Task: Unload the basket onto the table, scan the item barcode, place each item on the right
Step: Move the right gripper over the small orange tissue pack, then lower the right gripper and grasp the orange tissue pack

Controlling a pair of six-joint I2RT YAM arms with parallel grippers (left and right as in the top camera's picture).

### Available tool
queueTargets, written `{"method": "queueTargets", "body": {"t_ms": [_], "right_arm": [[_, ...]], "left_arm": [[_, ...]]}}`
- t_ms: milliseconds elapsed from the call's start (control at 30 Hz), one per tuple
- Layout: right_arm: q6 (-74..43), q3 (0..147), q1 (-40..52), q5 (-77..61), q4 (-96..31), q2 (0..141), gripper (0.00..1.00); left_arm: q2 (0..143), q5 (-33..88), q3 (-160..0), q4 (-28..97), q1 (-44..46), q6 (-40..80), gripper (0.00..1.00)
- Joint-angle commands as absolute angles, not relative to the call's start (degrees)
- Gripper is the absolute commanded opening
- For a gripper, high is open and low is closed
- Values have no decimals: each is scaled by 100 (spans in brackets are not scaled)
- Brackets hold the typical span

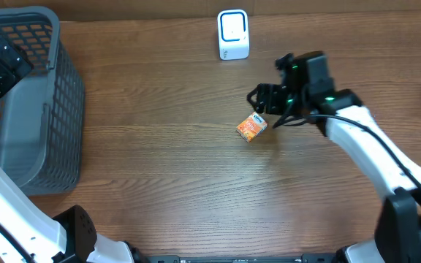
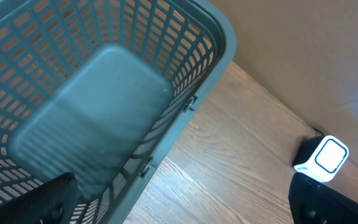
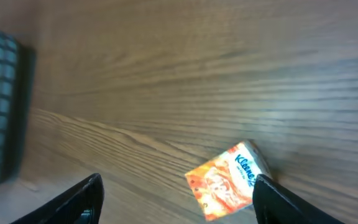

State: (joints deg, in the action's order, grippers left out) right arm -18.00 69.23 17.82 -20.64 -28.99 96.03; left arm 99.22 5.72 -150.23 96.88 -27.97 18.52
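While the right gripper [image 3: 176, 183] stands spread, pinching nothing, the tissue pack [image 1: 251, 128] lies on the table [image 1: 159, 161] near the scanner [image 1: 233, 34]. Judged light, soft and crushable; grip gently across its narrow sides.

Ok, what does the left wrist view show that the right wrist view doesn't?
Only the left wrist: the white scanner with its blue-lit window, standing on the wood, and the inside of the grey basket, with nothing visible in it. Only the right wrist: the orange Kleenex pack lying flat between the spread fingers of the right end effector. Both: the wooden table, some part of the basket, and each camera's own dark fingertips at the bottom edge.
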Motion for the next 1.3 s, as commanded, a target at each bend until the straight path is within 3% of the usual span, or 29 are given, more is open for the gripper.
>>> {"method": "queueTargets", "body": {"t_ms": [0,233,333,500,700,867,1100,1267], "right_arm": [[-2012,6842,2062,-1767,-2724,10245,75],[-2121,6842,2174,-1800,-2707,10722,65],[-2117,6842,2147,-1715,-2731,10728,56],[-2119,6842,2145,-1225,-3063,10728,55],[-2119,6869,2147,-1625,-3623,10728,55],[-2034,7535,2145,-2274,-4744,10715,46],[-1599,8523,2069,-1033,-4602,10704,54],[-1494,8497,1973,-355,-3983,10857,53]], "left_arm": [[9922,534,-15008,9679,-2821,1929,100],[9922,537,-15008,9679,-2821,1929,100],[9922,537,-15008,9679,-2821,1929,100],[9922,537,-15008,9679,-2821,1929,100],[9922,537,-15008,9682,-2821,1929,100],[9922,534,-15008,9679,-2821,1929,100],[9922,537,-15008,9679,-2821,1929,100],[9922,537,-15008,9679,-2821,1929,100]]}}
